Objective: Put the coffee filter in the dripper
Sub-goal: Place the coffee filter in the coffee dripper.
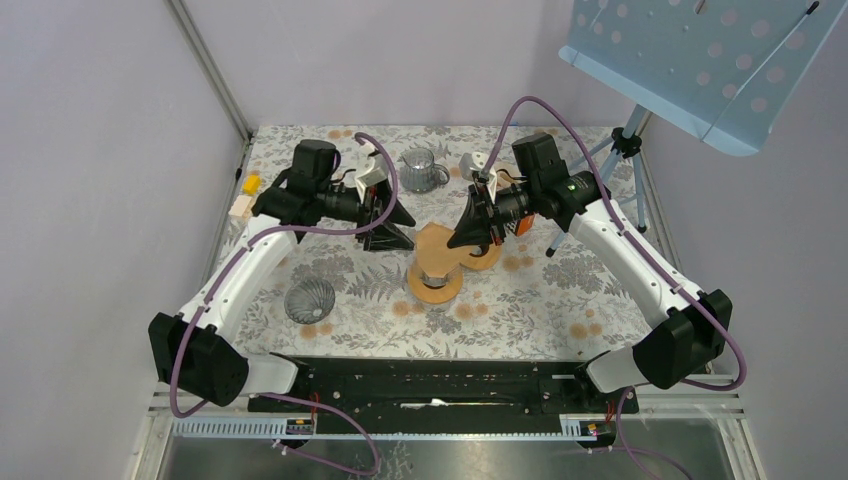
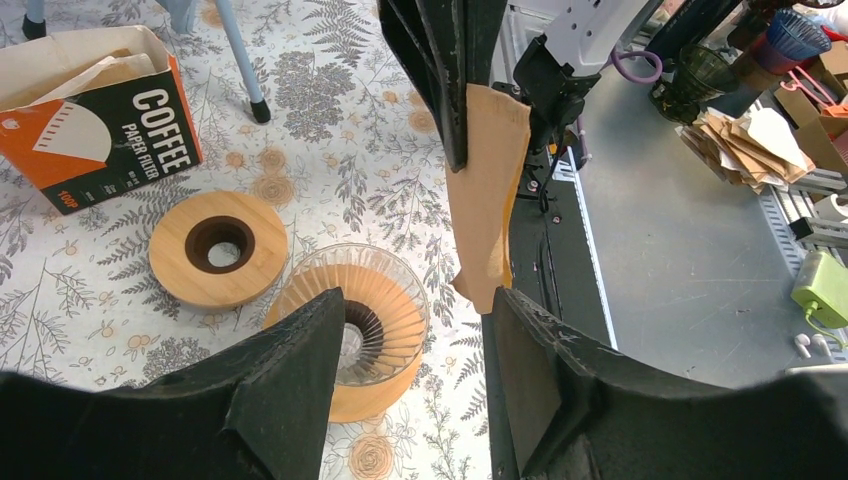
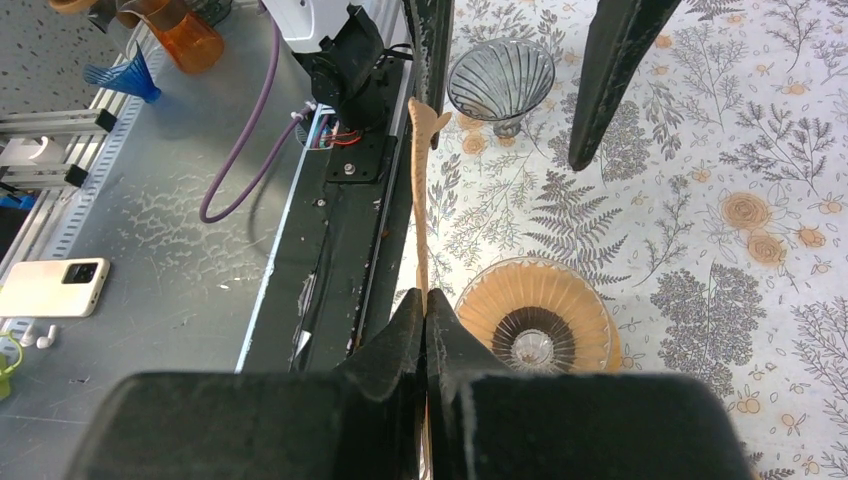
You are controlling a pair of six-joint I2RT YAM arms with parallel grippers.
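Judging by looks, the paper filter [image 2: 490,190] is v. light, thin and floppy. It creases or tears easily, slips from a weak pinch, and has no weight to settle itself. Best hold is a flat pinch near one edge, w/ the rest left free so it can be spread into a cone.

Right gripper [image 3: 426,322] has its jaws clamped together on one edge of the filter, and the sheet runs straight out from the fingers. Left gripper [image 2: 418,300] has its jaws apart w/ nothing held. The filter sits close by one of its fingers; touching or not, can't tell.

The filter is up in the air, just beside and above the glass dripper [image 2: 355,320], not in it yet. It looks folded flat, so it prob. needs opening first.

What each view adds:
- **Left wrist cam:** close view of the filter's broad face. Also shows the dripper on its wooden base [image 2: 370,400], a spare wooden ring [image 2: 215,245] next to it, and the filter box [image 2: 100,120].
- **Right wrist cam:** filter is just a thin line, but the pinch is plain. Also shows a 2nd glass dripper [image 3: 500,85] on the table [image 3: 700,130] and a phone [image 3: 50,285] off to the side.
- **Top cam:** gives the layout, w/ both grippers facing each other over the wooden base and the filter mostly in plain view between them.
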